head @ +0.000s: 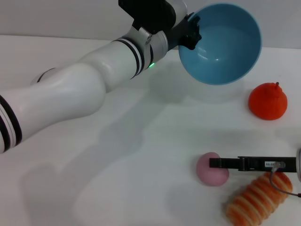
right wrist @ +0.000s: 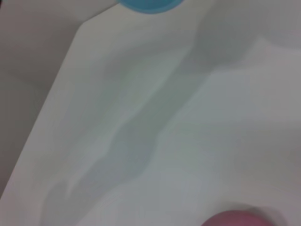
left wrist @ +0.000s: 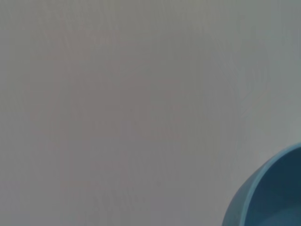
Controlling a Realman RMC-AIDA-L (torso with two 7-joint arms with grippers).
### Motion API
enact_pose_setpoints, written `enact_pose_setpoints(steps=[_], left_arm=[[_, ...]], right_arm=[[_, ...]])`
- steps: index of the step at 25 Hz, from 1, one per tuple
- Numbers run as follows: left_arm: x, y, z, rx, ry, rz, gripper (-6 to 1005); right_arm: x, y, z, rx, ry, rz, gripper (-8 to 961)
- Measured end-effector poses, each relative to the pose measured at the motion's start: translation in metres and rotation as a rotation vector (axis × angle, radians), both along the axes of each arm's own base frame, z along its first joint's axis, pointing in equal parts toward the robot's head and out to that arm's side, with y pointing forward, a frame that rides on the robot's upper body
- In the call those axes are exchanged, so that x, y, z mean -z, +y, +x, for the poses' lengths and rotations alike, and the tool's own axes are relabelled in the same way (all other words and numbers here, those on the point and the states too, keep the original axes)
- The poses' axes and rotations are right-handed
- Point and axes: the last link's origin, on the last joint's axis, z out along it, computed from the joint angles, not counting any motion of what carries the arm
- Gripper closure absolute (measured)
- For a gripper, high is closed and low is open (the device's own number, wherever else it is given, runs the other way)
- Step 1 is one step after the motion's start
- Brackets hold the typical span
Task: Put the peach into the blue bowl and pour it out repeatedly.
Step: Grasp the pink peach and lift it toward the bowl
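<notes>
- The peach (head: 212, 169) lies on the white table (head: 141, 155) in the lower right of the head view, and its top edge shows at the bottom of the right wrist view (right wrist: 240, 219).
- The right gripper (head: 221, 163) reaches in from the right edge of the head view, with 1 dark finger (head: 235, 163) stretched flat across the peach's upper right side; whether the fingers are apart or clamped on the fruit cannot be told.
- An orange striped bread roll (head: 258, 200) sits just below that finger, next to the peach.
- The blue bowl (head: 221, 44) is held off the table at the upper right of the head view, tilted so its empty inside faces the camera.
- The left gripper (head: 190, 33) has its dark fingers clamped on the bowl's left rim.
- An orange-red fruit (head: 268, 101) rests on the table below and to the right of the bowl.
</notes>
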Motion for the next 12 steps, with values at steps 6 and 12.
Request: enact_pose_setpoints(steps=[6, 12], left_arm=[[0.0013, -0.0011, -0.0037, -0.007, 0.007, -0.006, 1001], [0.0044, -0.0030, -0.0082, -0.018, 0.024, -0.041, 1001]], right_arm=[[-0.0007, -0.0015, 0.0025, 0.002, -0.006, 0.001, 416], [-0.0079, 0.0028, 0.0020, -0.015, -0.003, 0.036, 611]])
